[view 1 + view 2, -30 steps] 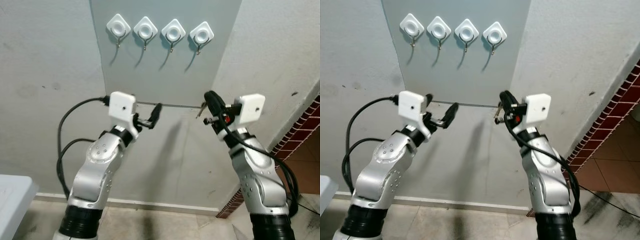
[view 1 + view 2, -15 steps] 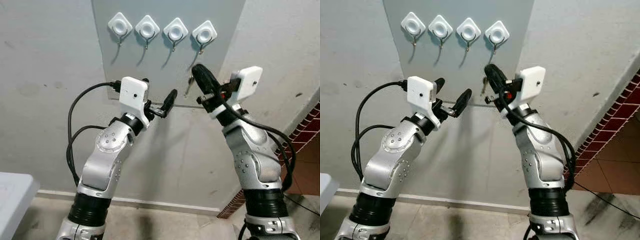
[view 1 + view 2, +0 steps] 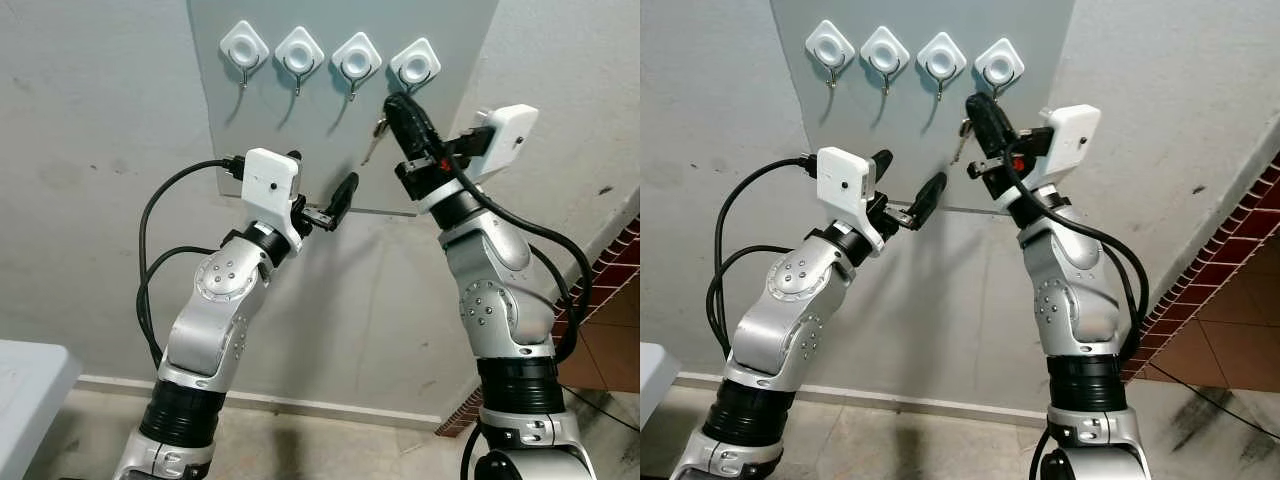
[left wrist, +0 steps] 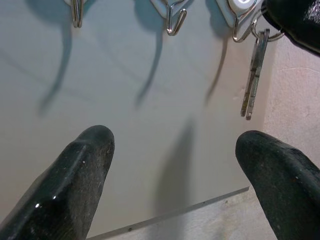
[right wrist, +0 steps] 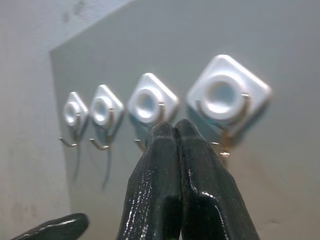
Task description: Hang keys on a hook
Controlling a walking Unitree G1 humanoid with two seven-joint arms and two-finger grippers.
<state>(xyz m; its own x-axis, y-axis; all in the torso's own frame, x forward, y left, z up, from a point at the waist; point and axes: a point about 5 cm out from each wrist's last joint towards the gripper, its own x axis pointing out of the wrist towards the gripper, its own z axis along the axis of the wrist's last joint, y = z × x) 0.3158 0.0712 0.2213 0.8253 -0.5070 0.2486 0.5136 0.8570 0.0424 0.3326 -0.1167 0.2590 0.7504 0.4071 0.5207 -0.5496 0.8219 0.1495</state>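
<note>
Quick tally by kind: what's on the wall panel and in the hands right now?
Hooks: 4
Keys: 1 bunch, held by the right hand at the rightmost hook
Hands: 2, the left hand open with nothing in it
Total: 7

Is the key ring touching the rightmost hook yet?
Cannot tell. In the left wrist view the key ring overlaps the rightmost hook, but whether it rests on the hook is unclear.

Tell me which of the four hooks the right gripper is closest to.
The rightmost hook. The right gripper is raised just below it with the keys dangling beside its fingers; the other three hooks sit farther to the left, bare.
</note>
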